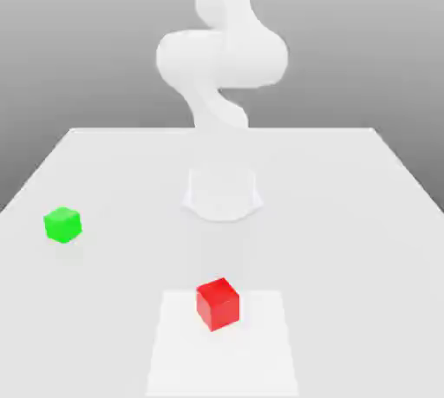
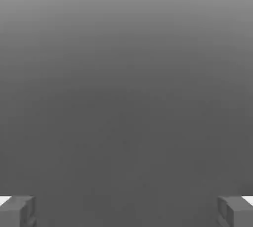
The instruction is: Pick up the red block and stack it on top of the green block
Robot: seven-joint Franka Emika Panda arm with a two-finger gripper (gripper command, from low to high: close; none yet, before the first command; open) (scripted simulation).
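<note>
The red block (image 1: 218, 303) rests on a lighter square patch of the white table (image 1: 347, 214), near the front and close to the middle. The green block (image 1: 62, 225) sits apart from it on the exterior view's left, a little farther back. Behind both rises the white arm (image 1: 221, 58) from its round base (image 1: 223, 193). In the hand view my gripper (image 2: 126, 211) is open, its two grey fingertips (image 2: 17, 211) standing wide apart with nothing between them, against a plain grey background.
The lighter square patch (image 1: 260, 362) lies at the table's front edge under the red block. The arm's base stands at the middle of the table.
</note>
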